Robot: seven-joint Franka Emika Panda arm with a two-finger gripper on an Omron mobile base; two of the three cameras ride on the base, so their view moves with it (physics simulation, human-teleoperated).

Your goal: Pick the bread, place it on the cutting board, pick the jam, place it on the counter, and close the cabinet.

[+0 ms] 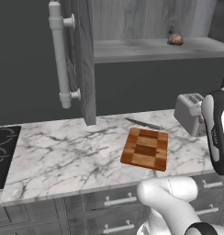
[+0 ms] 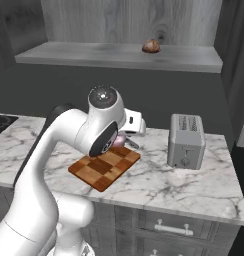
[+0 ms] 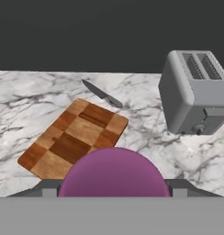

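The jam (image 3: 113, 172) sits between the dark finger tips in the hand view, its pink-purple body bulging up from the bottom, so the gripper (image 3: 113, 186) looks clamped on the jar, though the pads themselves are mostly hidden behind it. In the right base view a sliver of pink (image 2: 119, 139) peeks out by the wrist, above the far end of the cutting board (image 2: 105, 167). The checkered board lies flat on the counter (image 2: 159, 182), nothing on it. A knife (image 3: 102, 93) rests on the marble just beyond the board, apart from it, blade pointing away from the toaster (image 2: 186, 141). The grey toaster stands upright to the board's right, well clear of it. Up on the shelf of the cabinet (image 1: 153, 47), the bread (image 2: 151, 46) sits alone near the back wall, a small brown roll. The cabinet door (image 1: 82, 59) stands swung open at the left, its long pale bar handle (image 1: 60, 55) facing out, and the black stovetop (image 1: 3, 153) edges in at the far left of the counter
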